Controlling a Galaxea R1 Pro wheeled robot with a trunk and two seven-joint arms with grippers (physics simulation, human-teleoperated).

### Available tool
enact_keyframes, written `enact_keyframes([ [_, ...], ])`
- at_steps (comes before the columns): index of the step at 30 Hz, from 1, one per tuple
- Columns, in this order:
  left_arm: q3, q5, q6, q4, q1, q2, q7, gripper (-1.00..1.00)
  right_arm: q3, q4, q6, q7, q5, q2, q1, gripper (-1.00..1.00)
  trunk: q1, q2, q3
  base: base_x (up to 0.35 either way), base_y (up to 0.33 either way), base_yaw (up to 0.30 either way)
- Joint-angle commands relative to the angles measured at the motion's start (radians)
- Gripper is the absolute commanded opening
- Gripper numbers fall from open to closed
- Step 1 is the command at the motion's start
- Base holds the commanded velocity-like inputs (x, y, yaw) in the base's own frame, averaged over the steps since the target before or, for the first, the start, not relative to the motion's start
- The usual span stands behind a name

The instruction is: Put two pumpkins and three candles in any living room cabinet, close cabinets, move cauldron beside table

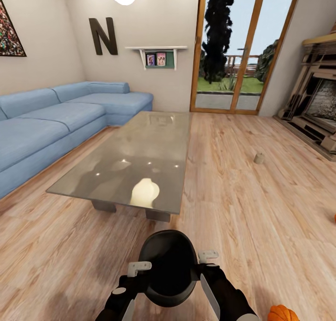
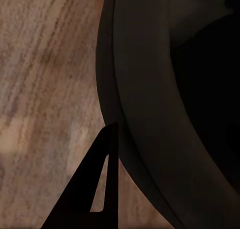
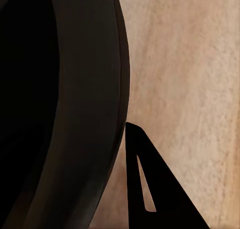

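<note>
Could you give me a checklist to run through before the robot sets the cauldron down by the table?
1. Cauldron held on both sides: ok, the left gripper and right gripper flank it.
2. Grip firm: cannot tell; in each wrist view one finger lies outside the wall, contact unclear.
3. Table in sight ahead: ok.
4. Floor between cauldron and table free: ok.
5. Cauldron already next to the table: not ok, a strip of floor separates them.
6. Loose items clear of the path: ok; candle and pumpkin lie off to the right.
</note>
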Motion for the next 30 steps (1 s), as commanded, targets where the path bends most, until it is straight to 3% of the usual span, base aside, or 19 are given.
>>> enact_keyframes([
  [1, 0.000, 0.057, -0.002, -0.001, 0.000, -0.001, -0.053, -1.00, -0.001, -0.001, -0.004, 0.007, -0.032, 0.001, 0.000, -1.00, 0.000, 0.000, 0.000, 0.000, 0.000, 0.000],
  [26, 0.000, 0.057, -0.003, -0.002, 0.000, -0.001, -0.053, -1.00, -0.001, -0.001, -0.004, 0.007, -0.032, 0.001, 0.000, -1.00, 0.000, 0.000, 0.000, 0.048, 0.000, 0.000],
  [30, 0.000, 0.057, -0.003, -0.002, 0.000, -0.001, -0.053, -1.00, -0.001, -0.001, -0.004, 0.007, -0.032, 0.001, 0.000, -1.00, 0.002, -0.001, -0.015, 0.001, 0.000, 0.000],
])
